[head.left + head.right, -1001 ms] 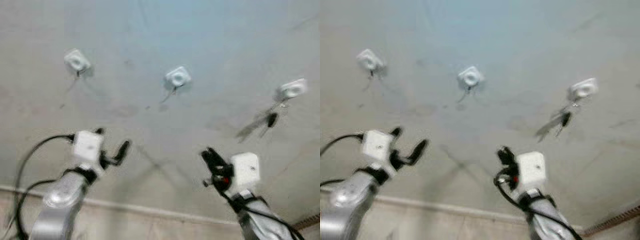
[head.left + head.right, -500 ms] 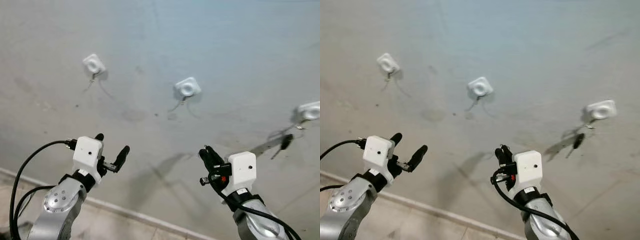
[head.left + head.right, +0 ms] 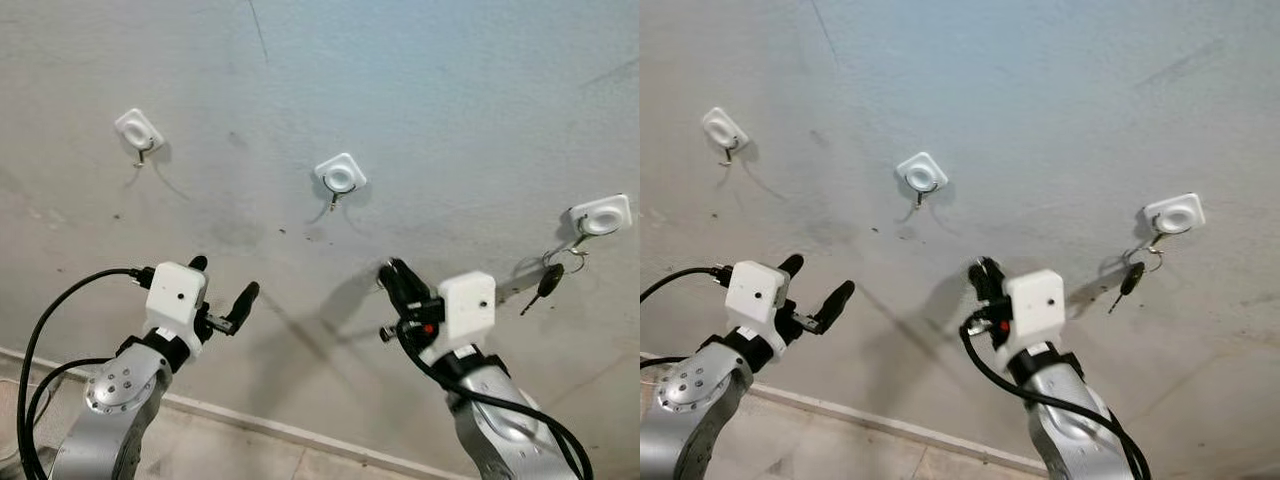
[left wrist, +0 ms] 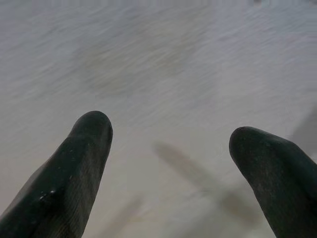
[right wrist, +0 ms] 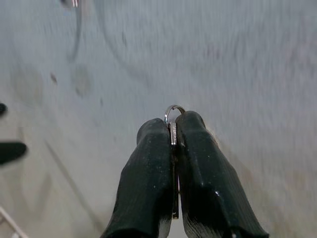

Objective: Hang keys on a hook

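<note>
Three white square hooks sit on the grey wall: a left hook (image 3: 138, 130), a middle hook (image 3: 340, 175) and a right hook (image 3: 600, 215). From the right hook hangs a dark-headed key (image 3: 545, 283). My right gripper (image 3: 390, 272) is raised below and a little right of the middle hook, short of the wall. It is shut on a metal key ring (image 5: 173, 116), whose loop pokes out past the fingertips (image 5: 153, 134). My left gripper (image 3: 224, 277) is held up lower left, open and holding nothing, with its fingers (image 4: 91, 129) wide apart facing bare wall.
A pale skirting strip (image 3: 250, 420) runs along the foot of the wall, with floor below it. A black cable (image 3: 40, 330) loops off the left arm. The left and middle hooks carry nothing.
The camera has shifted. My right gripper, still shut on the key ring, has moved closer to the middle hook. The left arm has moved too.
</note>
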{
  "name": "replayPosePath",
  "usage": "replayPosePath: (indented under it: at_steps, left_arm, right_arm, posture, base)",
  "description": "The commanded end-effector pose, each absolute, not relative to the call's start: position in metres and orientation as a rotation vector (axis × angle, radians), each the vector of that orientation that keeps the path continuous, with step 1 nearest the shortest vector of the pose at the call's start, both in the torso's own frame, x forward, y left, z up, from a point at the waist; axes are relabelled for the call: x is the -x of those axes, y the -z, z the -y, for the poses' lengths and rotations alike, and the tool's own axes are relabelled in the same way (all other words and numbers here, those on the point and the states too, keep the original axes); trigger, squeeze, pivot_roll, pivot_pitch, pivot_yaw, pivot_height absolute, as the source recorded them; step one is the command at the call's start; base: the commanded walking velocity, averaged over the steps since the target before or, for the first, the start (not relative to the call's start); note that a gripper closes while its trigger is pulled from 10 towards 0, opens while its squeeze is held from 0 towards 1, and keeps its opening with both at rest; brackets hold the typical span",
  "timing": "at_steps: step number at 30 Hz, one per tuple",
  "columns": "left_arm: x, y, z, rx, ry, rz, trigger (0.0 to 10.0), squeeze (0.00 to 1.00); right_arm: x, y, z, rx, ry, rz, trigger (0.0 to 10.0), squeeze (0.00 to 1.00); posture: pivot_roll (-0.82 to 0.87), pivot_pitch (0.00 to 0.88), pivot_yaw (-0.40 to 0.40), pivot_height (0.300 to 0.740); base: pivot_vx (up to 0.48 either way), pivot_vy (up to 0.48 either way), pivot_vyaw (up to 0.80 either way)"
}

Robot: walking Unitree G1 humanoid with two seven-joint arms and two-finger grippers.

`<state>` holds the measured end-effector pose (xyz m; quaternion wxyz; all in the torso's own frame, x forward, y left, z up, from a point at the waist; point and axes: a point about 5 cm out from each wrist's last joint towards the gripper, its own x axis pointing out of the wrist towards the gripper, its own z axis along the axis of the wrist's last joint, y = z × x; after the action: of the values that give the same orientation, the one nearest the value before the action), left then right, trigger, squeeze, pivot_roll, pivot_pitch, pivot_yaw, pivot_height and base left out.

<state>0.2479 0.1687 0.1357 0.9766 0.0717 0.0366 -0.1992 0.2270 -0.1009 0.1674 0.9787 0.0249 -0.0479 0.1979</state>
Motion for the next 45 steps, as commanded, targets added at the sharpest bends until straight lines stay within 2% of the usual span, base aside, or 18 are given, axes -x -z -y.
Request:
replayPosePath:
  at_steps: [1,7,18,25,29,32,39,45]
  left_arm:
    - [-0.25,-0.141,-0.166,-0.172,0.418,-0.051,10.0,0.0]
    - [-0.253,-0.143,-0.162,-0.165,0.422,-0.046,10.0,0.0]
    - [-0.253,-0.161,-0.145,-0.224,0.526,0.045,10.0,0.0]
    - [-0.251,-0.156,-0.147,-0.232,0.523,0.035,10.0,0.0]
    - [-0.257,-0.156,-0.149,-0.228,0.51,0.036,10.0,0.0]
    - [-0.261,-0.157,-0.148,-0.231,0.514,0.048,10.0,0.0]
    - [-0.274,-0.163,-0.144,-0.236,0.519,0.084,10.0,0.0]
    - [-0.283,-0.165,-0.141,-0.234,0.518,0.108,10.0,0.0]
  right_arm:
    - [-0.23,-0.178,0.098,-0.062,-0.41,0.134,10.0,0.0]
    - [-0.235,-0.193,0.091,-0.12,-0.447,0.181,10.0,0.0]
    - [-0.235,-0.2,0.097,-0.119,-0.436,0.199,10.0,0.0]
    - [-0.231,-0.204,0.09,-0.111,-0.434,0.223,10.0,0.0]
    - [-0.225,-0.204,0.084,-0.17,-0.51,0.221,10.0,0.0]
    - [-0.22,-0.201,0.091,-0.276,-0.544,0.21,10.0,0.0]
    - [-0.221,-0.192,0.101,-0.223,-0.551,0.202,10.0,0.0]
    - [-0.233,-0.206,0.094,-0.182,-0.581,0.279,10.0,0.0]
  posture:
    - [0.18,0.046,-0.022,0.74]
    - [0.18,0.045,-0.022,0.74]
    - [0.18,0.044,-0.025,0.74]
    - [0.18,0.039,-0.024,0.74]
    - [0.18,0.024,-0.017,0.74]
    - [0.18,0.004,-0.009,0.74]
    - [0.18,0.0,0.006,0.74]
    - [0.18,0.0,0.012,0.74]
  base:
    - [0.0,0.0,0.0]
    - [0.0,0.0,0.0]
    - [0.0,0.0,0.0]
    - [0.0,0.0,0.0]
    - [0.0,0.0,0.0]
    - [0.0,0.0,0.0]
    - [0.0,0.0,0.0]
    - [0.0,0.0,0.0]
